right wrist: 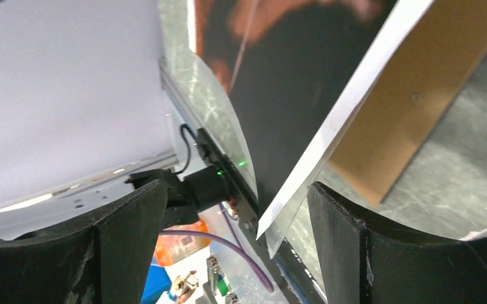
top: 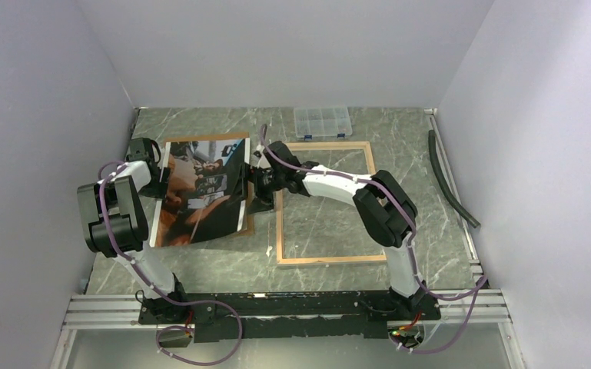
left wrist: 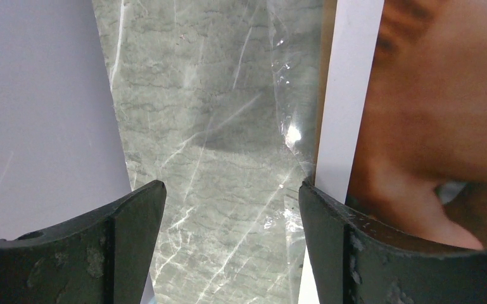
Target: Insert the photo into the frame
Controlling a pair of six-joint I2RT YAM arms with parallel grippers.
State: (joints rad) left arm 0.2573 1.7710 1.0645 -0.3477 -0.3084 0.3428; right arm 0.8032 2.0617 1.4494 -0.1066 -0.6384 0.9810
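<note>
The photo (top: 200, 192) is glossy paper with a white margin. The brown board (right wrist: 418, 107) is matt. The frame (top: 330, 260) shows pale bare wood. The bench (top: 200, 265) is smooth, grey-green and marble-patterned. The far box (top: 322, 121) is clear plastic. The left gripper (left wrist: 231, 187) has dark, matt, scuffed fingers (left wrist: 354, 253).

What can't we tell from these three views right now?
- Top view: whether the light-wood rectangular frame holds a pane; only table shows through.
- Top view: right pincer fingertips, hidden by its own wrist; its wrist view leaves contact with the dark, orange-toned paper photo unclear.
- Left wrist view: photo cut off by the right edge, beside the open left pincer.
- Top view: plain brown backing board, mostly covered by the photo.
</note>
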